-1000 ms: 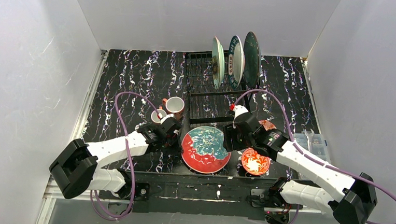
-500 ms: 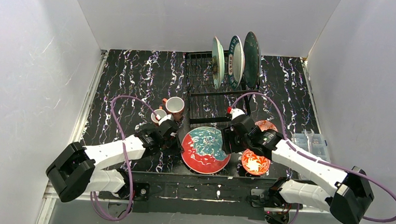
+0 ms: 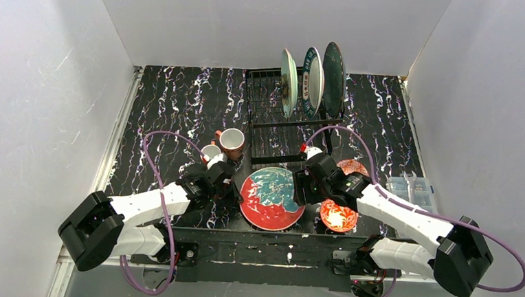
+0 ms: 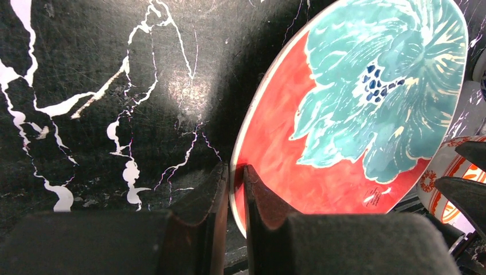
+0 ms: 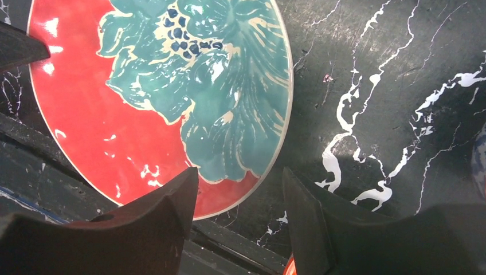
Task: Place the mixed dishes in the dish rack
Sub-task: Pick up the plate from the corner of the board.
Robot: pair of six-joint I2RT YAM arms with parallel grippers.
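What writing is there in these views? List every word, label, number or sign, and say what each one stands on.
No text can be read in any view.
red plate: a small dark stamp on the red glaze near the rim, too small and blurred to read.
white plate standing in the dish rack: pale marks on its dark rim band, too small to tell whether they are writing.
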